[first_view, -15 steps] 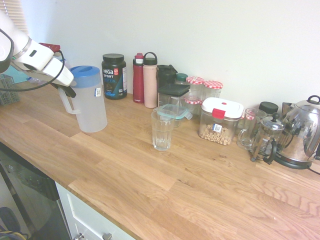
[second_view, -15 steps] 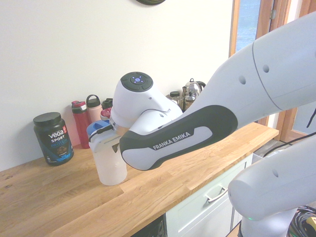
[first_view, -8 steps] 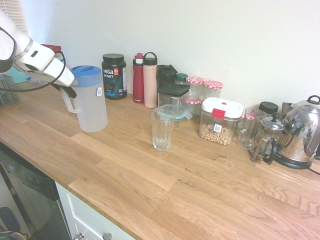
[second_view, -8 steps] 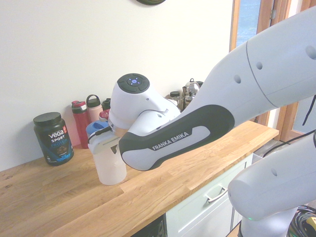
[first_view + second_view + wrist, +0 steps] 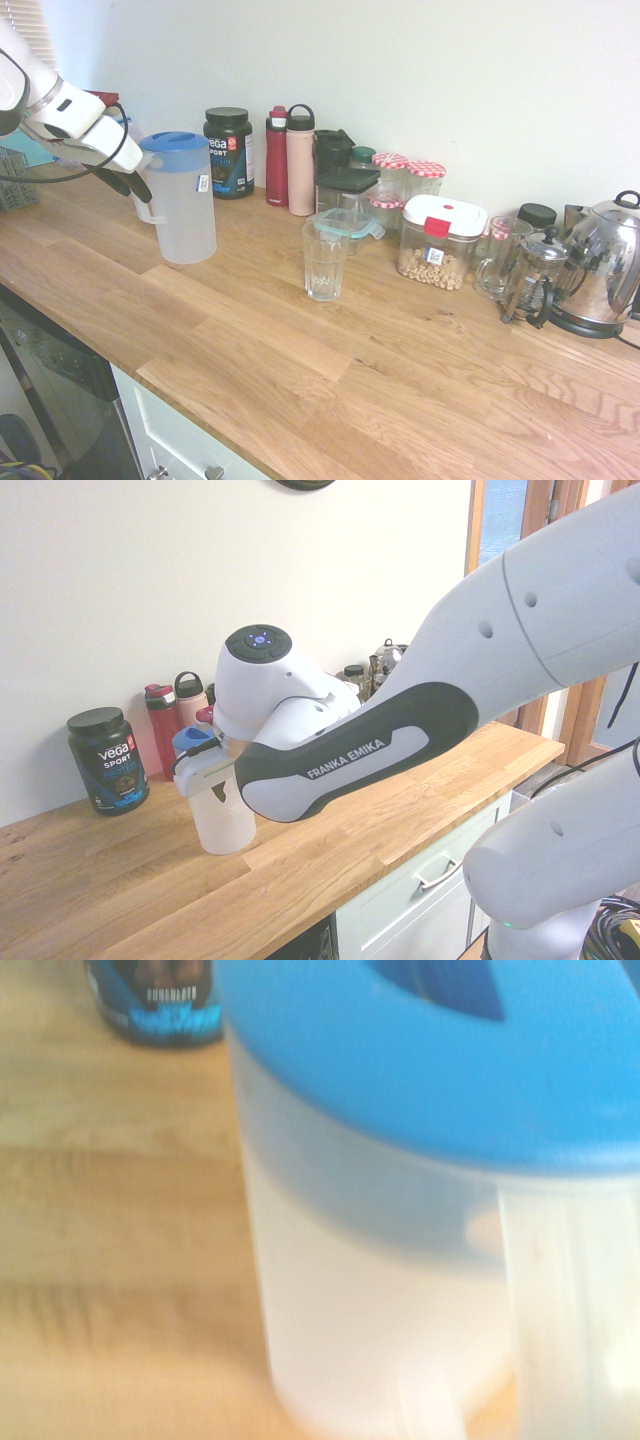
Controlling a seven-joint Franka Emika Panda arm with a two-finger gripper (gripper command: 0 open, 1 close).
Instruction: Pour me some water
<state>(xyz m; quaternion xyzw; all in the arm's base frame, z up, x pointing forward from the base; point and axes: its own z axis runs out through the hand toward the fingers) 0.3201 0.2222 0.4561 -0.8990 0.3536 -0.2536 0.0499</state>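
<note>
Pitcher (image 5: 182,196) upright on counter (image 5: 300,340) | gripper (image 5: 128,182) at its handle, fingers look apart, grip unclear | glass (image 5: 325,260) looks empty | pouring seems not yet done

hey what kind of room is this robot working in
Most likely a home kitchen: a wooden worktop with a steel kettle, a French press, and checked-lid storage jars lined against the wall.
</note>
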